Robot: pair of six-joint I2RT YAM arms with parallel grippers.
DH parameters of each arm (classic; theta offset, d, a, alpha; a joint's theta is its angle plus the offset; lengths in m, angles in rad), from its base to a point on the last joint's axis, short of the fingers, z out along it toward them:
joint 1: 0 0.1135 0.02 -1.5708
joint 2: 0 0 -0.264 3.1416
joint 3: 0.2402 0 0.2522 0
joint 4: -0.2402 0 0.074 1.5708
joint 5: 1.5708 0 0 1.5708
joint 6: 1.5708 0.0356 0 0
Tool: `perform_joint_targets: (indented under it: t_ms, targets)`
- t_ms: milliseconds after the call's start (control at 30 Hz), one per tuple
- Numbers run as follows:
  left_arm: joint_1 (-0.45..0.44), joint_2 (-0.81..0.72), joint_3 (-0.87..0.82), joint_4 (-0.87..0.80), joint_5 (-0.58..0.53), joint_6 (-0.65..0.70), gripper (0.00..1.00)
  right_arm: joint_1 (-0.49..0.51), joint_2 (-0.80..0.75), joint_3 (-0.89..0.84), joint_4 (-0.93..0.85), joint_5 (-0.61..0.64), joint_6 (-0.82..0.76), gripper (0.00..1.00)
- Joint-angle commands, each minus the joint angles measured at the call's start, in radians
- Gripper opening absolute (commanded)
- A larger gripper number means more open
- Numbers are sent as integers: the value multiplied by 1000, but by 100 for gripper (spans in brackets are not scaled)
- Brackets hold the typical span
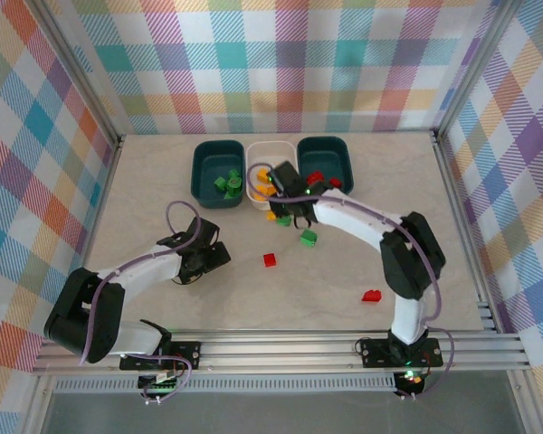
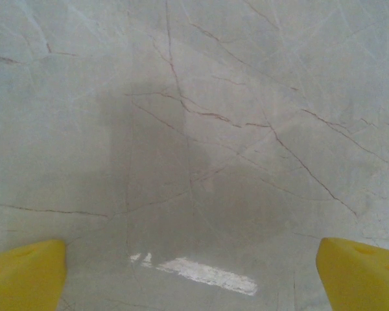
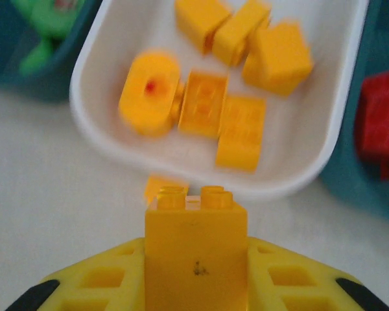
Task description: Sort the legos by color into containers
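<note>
My right gripper [image 3: 196, 280] is shut on a yellow lego brick [image 3: 196, 227], studs pointing away, just in front of the white container [image 3: 298, 173], which holds several yellow legos [image 3: 211, 107]. From above, the right gripper [image 1: 276, 187] hangs at the near rim of the white container [image 1: 270, 149], between the two teal containers [image 1: 204, 172] [image 1: 344, 155]. Green legos [image 1: 226, 185] lie in the left one and red legos [image 1: 319, 178] in the right one. My left gripper [image 2: 193, 278] is open over bare table, its yellow fingertips [image 2: 26, 272] far apart; from above, the left gripper [image 1: 219, 256] sits left of centre.
Loose on the table lie a red brick [image 1: 270, 260], a green brick [image 1: 308, 238], another green one [image 1: 283, 221], an orange one [image 1: 271, 215] and a red one [image 1: 372, 296] at the right. A yellow brick [image 3: 157, 188] lies just before the white tub's rim.
</note>
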Motion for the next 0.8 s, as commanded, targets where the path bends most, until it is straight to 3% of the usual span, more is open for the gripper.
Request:
perform_joint_targets:
  t_ms: [0, 200, 267, 333, 533, 767]
  targets:
    - [-54, 23, 11, 157, 185, -15, 97, -62, 141, 127, -32, -29, -5, 27]
    - [-57, -47, -6, 92, 157, -2, 98, -107, 291, 365, -97, -63, 3, 30]
    - [-57, -67, -9, 81, 147, 3, 98, -112, 318, 426, -128, -74, 0, 48]
    - [-58, -78, -12, 86, 147, 8, 100, -110, 302, 440, -141, -74, -4, 57]
    - [-82, -30, 15, 107, 171, 16, 99, -85, 48, 153, -15, -60, 17, 60]
    - [-207, 100, 144, 107, 154, 8, 96, -78, -208, -237, -18, 27, 133, 59]
